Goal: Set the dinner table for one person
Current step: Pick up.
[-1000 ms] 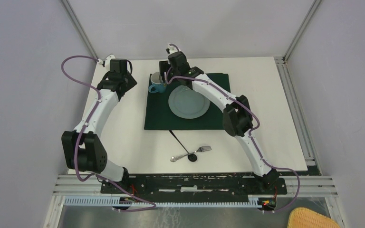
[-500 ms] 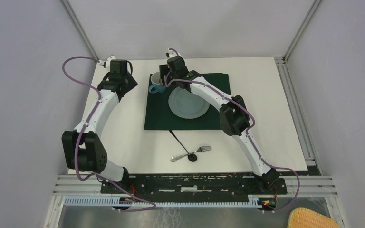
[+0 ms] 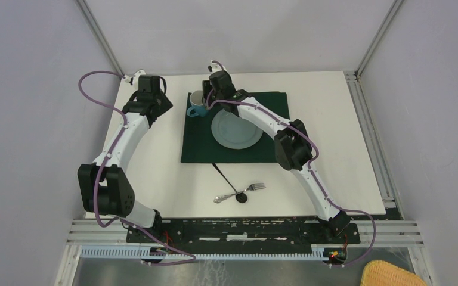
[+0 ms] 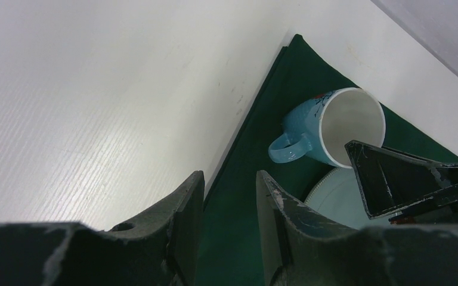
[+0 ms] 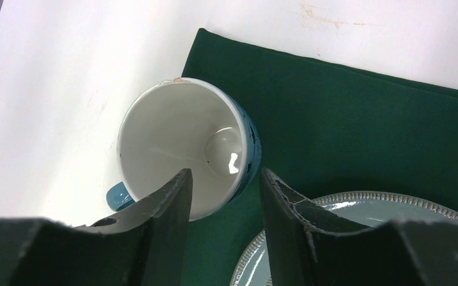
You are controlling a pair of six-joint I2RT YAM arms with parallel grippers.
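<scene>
A blue mug (image 3: 197,106) with a white inside stands on the far left corner of a dark green cloth (image 3: 197,149), which lies on the white dinner table (image 3: 334,119). A grey-blue plate (image 3: 237,130) sits on the cloth beside it. My right gripper (image 3: 209,95) is at the mug (image 5: 179,143) and open (image 5: 225,173). One finger is over the mug's mouth, the other outside its wall, with a gap showing. My left gripper (image 3: 150,89) hangs open and empty (image 4: 231,174) over the cloth's left edge, apart from the mug (image 4: 328,131).
A fork (image 3: 256,186) lies on the table near the front edge, with a dark spoon (image 3: 226,179) running from the cloth's front edge across it. A wicker basket (image 3: 387,274) sits off the table at the near right.
My right gripper has shifted slightly left onto the mug's rim and its jaws have narrowed. The left arm and everything on the table stayed still.
</scene>
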